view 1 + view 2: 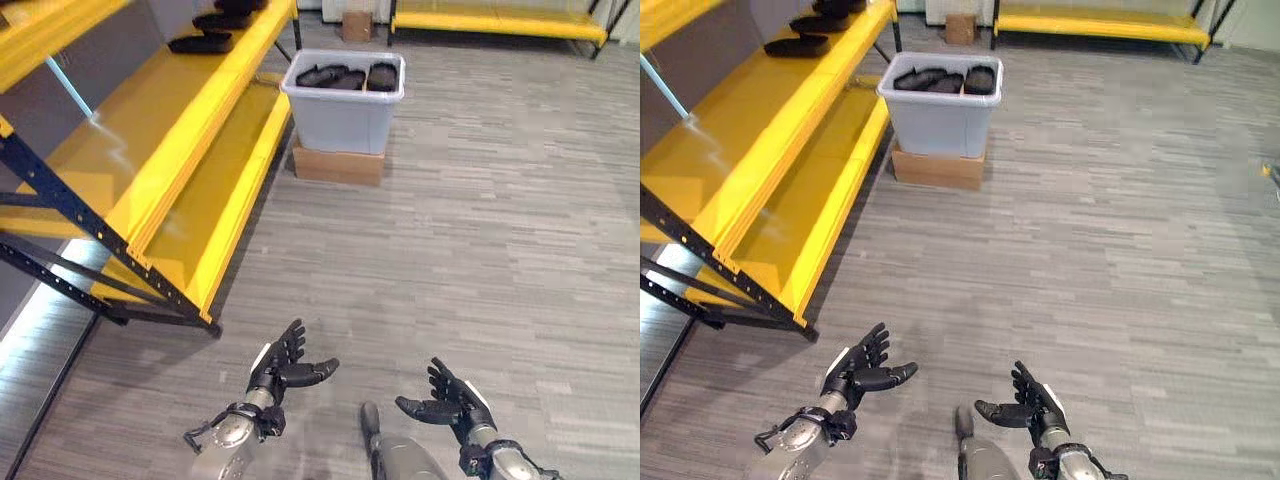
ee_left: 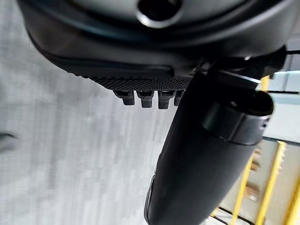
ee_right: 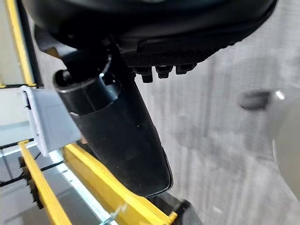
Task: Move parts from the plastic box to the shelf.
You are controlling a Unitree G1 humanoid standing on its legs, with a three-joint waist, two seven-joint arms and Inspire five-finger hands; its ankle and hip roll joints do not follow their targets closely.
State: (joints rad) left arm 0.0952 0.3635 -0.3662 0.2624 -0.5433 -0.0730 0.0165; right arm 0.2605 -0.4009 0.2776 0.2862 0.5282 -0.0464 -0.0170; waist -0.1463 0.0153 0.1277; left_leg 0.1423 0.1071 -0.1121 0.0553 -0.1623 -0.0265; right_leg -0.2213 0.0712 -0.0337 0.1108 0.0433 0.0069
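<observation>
A pale plastic box [image 1: 345, 110] stands on a cardboard carton [image 1: 338, 165] ahead, with several black parts [image 1: 346, 76] inside it. The yellow shelf [image 1: 170, 120] runs along the left; three black parts [image 1: 201, 42] lie on its upper level at the far end. My left hand [image 1: 281, 368] hangs low over the floor, fingers spread and empty. My right hand [image 1: 446, 403] is beside it, also open and holding nothing. Both hands are far short of the box and the shelf.
Grey plank floor [image 1: 480, 230] stretches between me and the box. A second yellow rack [image 1: 495, 20] stands at the far wall, with a small cardboard box [image 1: 356, 26] on the floor near it.
</observation>
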